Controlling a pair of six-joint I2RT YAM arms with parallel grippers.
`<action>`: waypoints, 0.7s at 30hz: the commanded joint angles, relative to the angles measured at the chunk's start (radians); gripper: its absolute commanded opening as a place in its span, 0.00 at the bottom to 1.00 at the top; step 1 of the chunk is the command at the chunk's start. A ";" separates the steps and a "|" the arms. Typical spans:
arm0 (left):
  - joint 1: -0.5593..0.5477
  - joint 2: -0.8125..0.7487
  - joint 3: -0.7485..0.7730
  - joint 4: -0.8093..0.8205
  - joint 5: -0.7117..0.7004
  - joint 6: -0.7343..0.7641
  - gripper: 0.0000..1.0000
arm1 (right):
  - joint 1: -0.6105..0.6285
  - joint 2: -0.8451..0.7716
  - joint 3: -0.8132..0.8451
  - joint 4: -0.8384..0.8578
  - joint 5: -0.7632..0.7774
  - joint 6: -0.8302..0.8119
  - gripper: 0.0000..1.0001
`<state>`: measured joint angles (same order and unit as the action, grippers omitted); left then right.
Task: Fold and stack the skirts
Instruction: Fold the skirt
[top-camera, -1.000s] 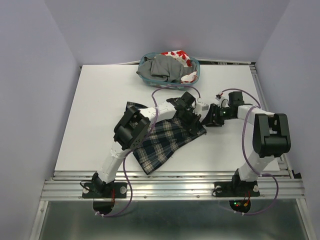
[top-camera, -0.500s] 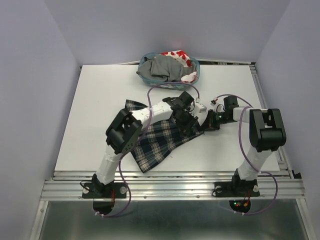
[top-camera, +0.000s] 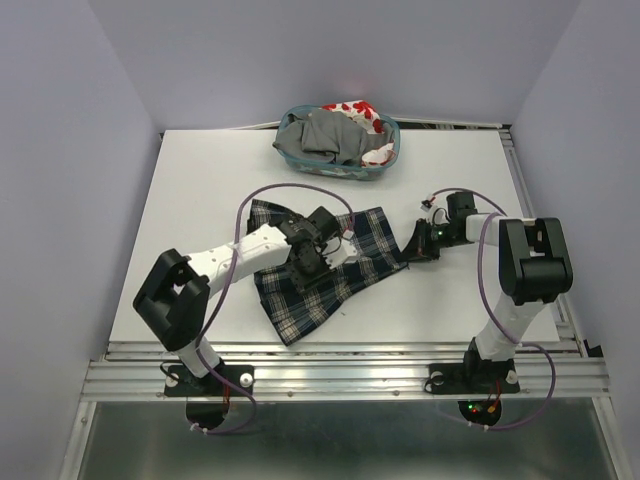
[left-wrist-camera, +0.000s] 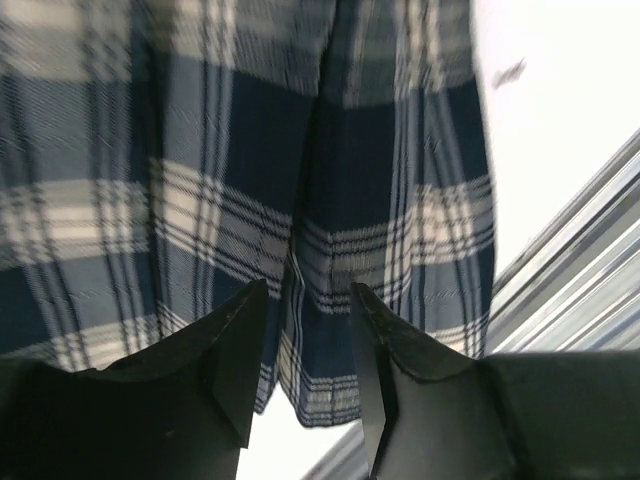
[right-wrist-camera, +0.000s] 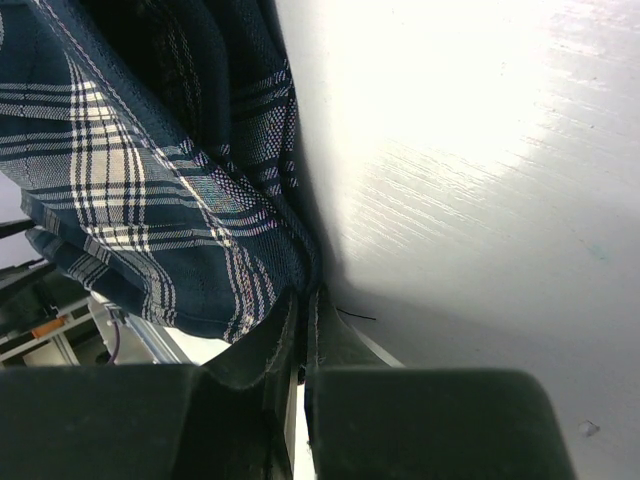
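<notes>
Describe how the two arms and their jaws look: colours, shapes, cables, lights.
The left arm and right arm match: white tubular links between chunky black joint housings, on black bases. A purple cable loops loosely along each. A small green light glows near the right wrist. The jaws are matte black tapered wedges with flat inner faces.

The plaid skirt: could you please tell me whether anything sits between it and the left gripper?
Nothing visible does. The left gripper stands open right over the plaid skirt, only cloth showing between its jaws; the right gripper pinches its edge.
</notes>
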<state>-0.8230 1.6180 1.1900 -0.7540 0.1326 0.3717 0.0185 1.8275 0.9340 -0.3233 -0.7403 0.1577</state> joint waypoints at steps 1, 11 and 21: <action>0.012 -0.026 -0.107 -0.002 -0.109 0.045 0.51 | 0.005 -0.011 -0.017 -0.005 0.121 -0.029 0.01; 0.061 -0.053 -0.196 0.111 -0.087 0.078 0.29 | 0.005 -0.013 -0.015 -0.014 0.134 -0.041 0.01; -0.020 -0.247 -0.067 -0.077 0.002 0.166 0.00 | 0.005 -0.016 -0.018 -0.016 0.140 -0.032 0.01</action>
<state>-0.7860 1.4418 1.0786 -0.7437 0.0704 0.4740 0.0212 1.8256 0.9340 -0.3248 -0.7326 0.1577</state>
